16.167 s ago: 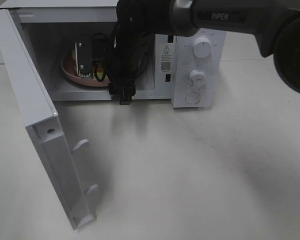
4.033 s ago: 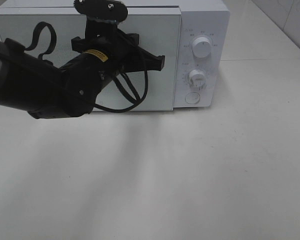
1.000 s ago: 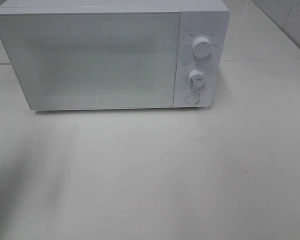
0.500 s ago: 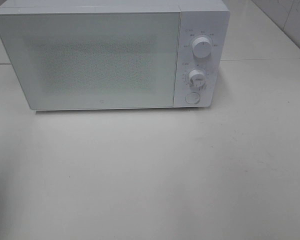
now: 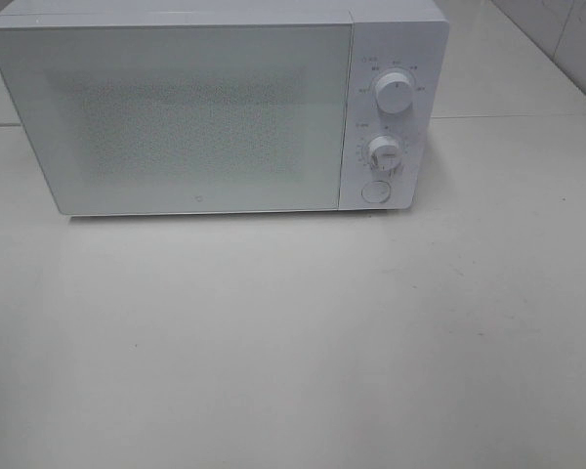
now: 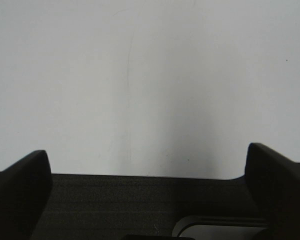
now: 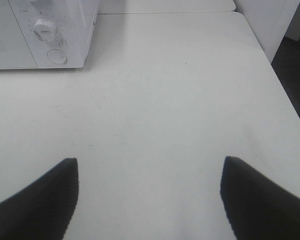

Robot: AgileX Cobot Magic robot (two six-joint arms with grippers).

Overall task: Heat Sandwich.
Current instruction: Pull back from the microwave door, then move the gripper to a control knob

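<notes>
Pale bench point(image 5: 371, 342) carries a white microwave point(image 5: 195, 117) at its back edge, door shut, so I cannot tell where the sandwich is. Left gripper point(image 6: 147, 152) and right gripper point(image 7: 150, 161) hang above the bench, jaws spread wide, holding nothing.

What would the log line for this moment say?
microwave door: shut | sandwich: not visible | left gripper: open, empty | right gripper: open, empty, over table
</notes>
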